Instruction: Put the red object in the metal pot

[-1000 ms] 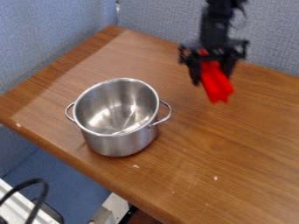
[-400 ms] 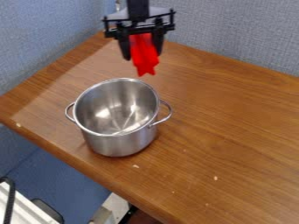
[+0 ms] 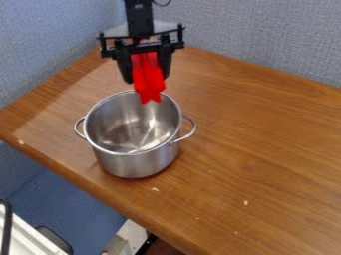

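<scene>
Hanging over the pot, the tool is gripping the red bar; dropping it in is what's left

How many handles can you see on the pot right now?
2. One handle sits at the rim on the pot's left side, the other handle at the rim on its right. Nothing suggests more are hidden.
</scene>
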Motion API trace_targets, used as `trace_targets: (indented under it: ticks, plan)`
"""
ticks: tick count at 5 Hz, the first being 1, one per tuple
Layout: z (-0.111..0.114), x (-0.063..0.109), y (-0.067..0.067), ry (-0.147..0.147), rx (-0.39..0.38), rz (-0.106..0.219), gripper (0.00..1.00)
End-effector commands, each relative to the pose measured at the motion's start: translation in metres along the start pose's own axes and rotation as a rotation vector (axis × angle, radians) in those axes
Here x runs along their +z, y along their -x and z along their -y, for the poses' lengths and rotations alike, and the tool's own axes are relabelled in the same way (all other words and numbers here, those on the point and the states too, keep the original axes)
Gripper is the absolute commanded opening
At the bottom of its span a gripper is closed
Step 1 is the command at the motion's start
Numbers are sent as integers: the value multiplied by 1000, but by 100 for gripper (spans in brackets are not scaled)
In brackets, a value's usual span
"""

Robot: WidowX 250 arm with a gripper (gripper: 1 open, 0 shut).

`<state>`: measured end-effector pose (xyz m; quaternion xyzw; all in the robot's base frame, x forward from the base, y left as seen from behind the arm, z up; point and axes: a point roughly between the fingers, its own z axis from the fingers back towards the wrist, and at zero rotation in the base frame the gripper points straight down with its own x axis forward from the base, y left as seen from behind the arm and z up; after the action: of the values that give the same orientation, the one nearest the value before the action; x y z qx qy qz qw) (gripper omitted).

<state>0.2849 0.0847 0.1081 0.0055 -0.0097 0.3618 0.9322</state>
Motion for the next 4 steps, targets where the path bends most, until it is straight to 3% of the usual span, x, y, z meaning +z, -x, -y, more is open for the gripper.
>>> trace_targets:
  ticks: [1, 2, 3, 4]
  plan:
    - [-6, 9, -2, 31, 29, 59, 0]
    - [-17, 5, 2, 32, -1, 44, 0]
    - [-36, 6, 2, 33, -18, 56, 0]
    - [-35, 9, 9, 21, -52, 59, 0]
